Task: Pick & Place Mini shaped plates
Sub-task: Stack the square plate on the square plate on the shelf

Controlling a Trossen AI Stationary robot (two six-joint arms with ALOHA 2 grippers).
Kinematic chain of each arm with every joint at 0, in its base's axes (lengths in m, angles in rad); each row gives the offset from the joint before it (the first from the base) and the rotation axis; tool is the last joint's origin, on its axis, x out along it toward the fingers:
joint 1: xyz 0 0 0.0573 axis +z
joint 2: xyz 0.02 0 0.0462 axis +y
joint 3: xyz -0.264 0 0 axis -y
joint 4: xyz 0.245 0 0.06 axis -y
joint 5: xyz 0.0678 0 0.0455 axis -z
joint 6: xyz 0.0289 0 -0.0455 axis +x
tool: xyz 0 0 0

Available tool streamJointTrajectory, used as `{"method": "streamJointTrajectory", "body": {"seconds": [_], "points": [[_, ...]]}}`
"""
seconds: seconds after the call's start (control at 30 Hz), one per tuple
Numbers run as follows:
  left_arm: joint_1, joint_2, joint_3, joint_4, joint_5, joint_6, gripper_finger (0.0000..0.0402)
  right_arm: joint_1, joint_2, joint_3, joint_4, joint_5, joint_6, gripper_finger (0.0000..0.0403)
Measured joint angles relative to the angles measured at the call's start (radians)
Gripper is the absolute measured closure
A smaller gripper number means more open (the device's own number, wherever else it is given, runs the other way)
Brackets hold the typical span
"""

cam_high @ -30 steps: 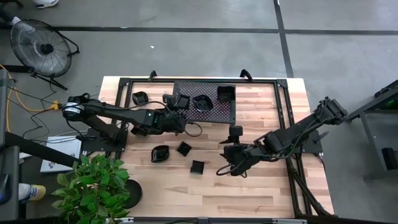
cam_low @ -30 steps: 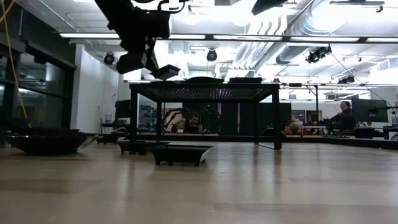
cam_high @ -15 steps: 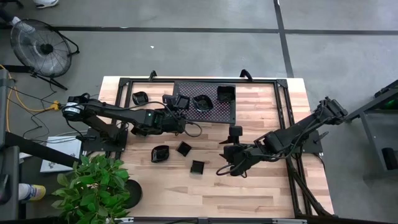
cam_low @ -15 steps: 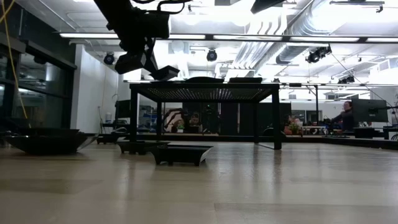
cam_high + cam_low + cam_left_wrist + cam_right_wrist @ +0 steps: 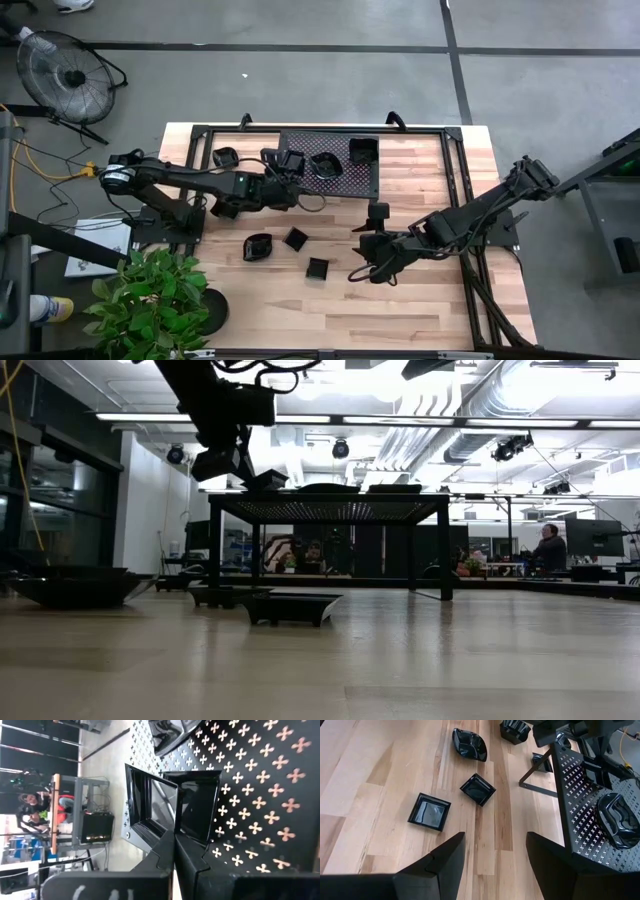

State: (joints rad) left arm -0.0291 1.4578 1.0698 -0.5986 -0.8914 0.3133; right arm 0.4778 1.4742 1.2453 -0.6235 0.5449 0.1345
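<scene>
A square mini plate (image 5: 172,802) is pinched by the left gripper (image 5: 174,837), tilted on edge over the mesh rack (image 5: 260,795). The right gripper (image 5: 495,851) is held spread above the table (image 5: 380,775).

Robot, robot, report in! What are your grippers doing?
Left gripper shut on small square glossy black plate, over black perforated mesh rack. Right gripper open, empty, above table. Path clear.

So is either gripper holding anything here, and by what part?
The left gripper pinches a square plate by its rim, over the mesh rack. The right gripper is open, empty.

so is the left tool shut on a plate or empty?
Shut on a square plate: the left tool pinches its rim above the rack.
</scene>
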Motion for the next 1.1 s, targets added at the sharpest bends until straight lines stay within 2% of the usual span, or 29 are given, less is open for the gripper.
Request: {"method": "streamJointTrajectory", "body": {"seconds": [1.1], "points": [[0.003,0.000,0.000,-0.002,0.070,0.049,0.0400,0.000,0.000,0.001,0.000,-0.001,-0.001,0.0197]]}}
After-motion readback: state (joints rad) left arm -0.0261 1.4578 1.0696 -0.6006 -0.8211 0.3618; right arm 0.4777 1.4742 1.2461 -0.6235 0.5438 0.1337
